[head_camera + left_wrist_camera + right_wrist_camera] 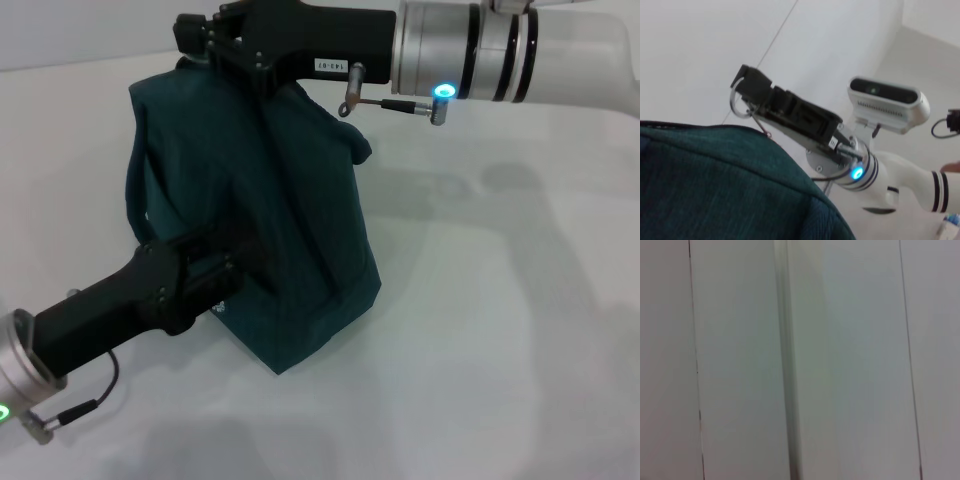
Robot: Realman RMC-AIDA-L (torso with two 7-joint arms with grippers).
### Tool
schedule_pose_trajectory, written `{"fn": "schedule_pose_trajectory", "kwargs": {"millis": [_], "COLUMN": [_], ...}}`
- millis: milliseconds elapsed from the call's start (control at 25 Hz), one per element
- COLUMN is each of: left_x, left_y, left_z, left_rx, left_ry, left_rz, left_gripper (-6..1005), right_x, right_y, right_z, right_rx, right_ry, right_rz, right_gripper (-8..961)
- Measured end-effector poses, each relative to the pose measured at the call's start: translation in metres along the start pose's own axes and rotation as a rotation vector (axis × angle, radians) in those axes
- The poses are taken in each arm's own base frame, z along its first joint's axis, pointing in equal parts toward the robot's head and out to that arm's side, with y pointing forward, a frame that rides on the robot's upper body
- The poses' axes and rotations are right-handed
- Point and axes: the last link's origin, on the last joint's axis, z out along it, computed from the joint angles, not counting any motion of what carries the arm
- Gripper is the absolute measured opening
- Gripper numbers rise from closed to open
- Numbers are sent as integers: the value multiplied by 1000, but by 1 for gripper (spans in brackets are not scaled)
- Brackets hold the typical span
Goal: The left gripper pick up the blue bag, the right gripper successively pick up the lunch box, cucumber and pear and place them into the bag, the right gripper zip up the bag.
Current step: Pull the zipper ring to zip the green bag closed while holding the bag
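1. The table (500, 330) is a plain white surface under everything; the only thing I see standing on it is the bag.
2. The blue bag (290, 230) stands upright left of centre in the head view, its top looks closed, and one loop handle hangs down its left side. In my left wrist view only a slope of teal fabric (715, 185) fills the lower part, so most of the bag is cut off there.
3. My right gripper (195, 40) reaches in from the upper right to the bag's top far corner. In the left wrist view its tip (742, 87) sits at the metal ring pull (737, 102) at the end of the zipper; it seems closed on that ring, though the fingers themselves are hard to make out.
4. My left gripper (245, 255) is pressed against the bag's near side. Its fingers are dark against dark fabric, so I cannot tell whether they are pinching cloth or apart.
5. My right wrist view shows only blurred pale panels and none of my fingers.
6. The lunch box, cucumber and pear are out of sight in every view.
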Motion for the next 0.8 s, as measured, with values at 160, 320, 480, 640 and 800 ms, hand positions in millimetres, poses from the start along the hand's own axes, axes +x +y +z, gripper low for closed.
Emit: {"fn": "schedule_pose_trajectory", "kwargs": {"millis": [160, 320, 480, 640, 800], "left_x": [-3, -8, -13, -16, -20], "left_y": [-2, -7, -13, -16, -18], "left_z": [6, 16, 19, 22, 24], "left_rx": [19, 52, 87, 108, 118], "left_ry": [20, 3, -21, -47, -64], "left_rz": [-31, -55, -61, -55, -50], "left_gripper": [511, 511, 511, 511, 511], "right_x": [2, 4, -5, -15, -18], "right_y": [0, -3, -6, -15, -21], "right_z": [0, 0, 4, 11, 19], "right_rx": [4, 23, 31, 78, 107], "right_ry": [9, 19, 2, -13, 0], "right_rz": [-2, -10, -30, -36, -28], "right_gripper": [11, 11, 11, 11, 11]}}
